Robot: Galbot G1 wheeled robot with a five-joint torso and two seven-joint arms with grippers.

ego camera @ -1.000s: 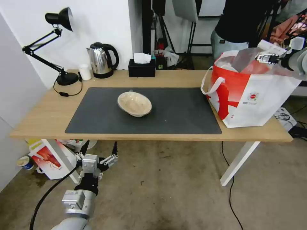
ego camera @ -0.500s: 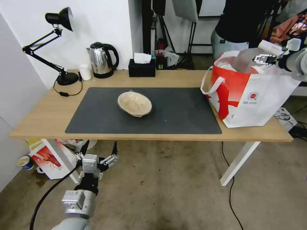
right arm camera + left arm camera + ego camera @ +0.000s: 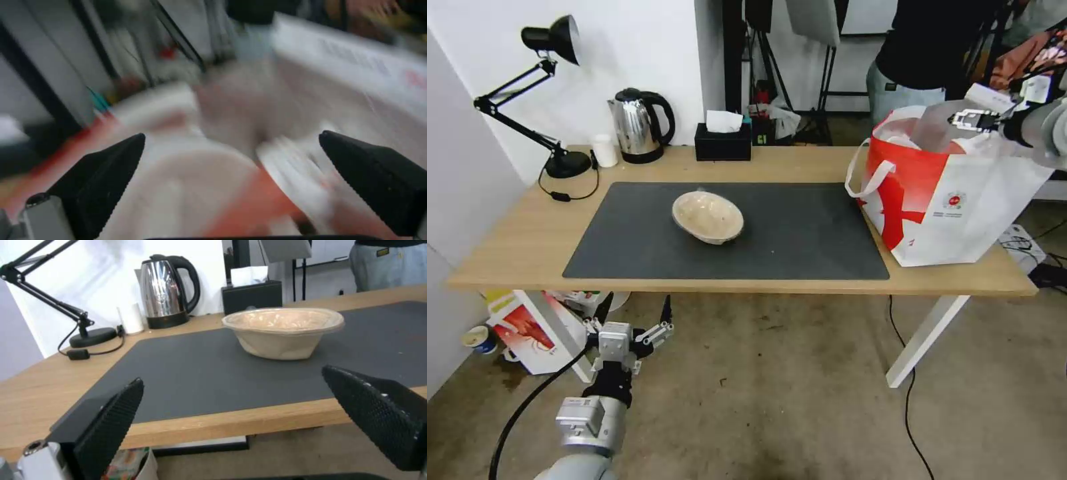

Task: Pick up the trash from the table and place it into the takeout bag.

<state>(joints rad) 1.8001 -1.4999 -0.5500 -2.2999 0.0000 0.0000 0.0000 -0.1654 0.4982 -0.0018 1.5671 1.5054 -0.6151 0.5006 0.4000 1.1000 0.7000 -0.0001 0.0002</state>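
Your right gripper (image 3: 970,120), spread and empty, has edged leftward over the bag (image 3: 954,200) at 2 o'clock, so that drop looks done; the bowl (image 3: 708,217) waits mid-surface, left gripper (image 3: 635,319) spread below.

Silver-grey cylindrical arm segments, a black cable, white gripper blocks, black textured wedge-shaped fingers (image 3: 111,426).

Bright even indoor light, soft shadows; right wrist view heavily motion-blurred, others sharp
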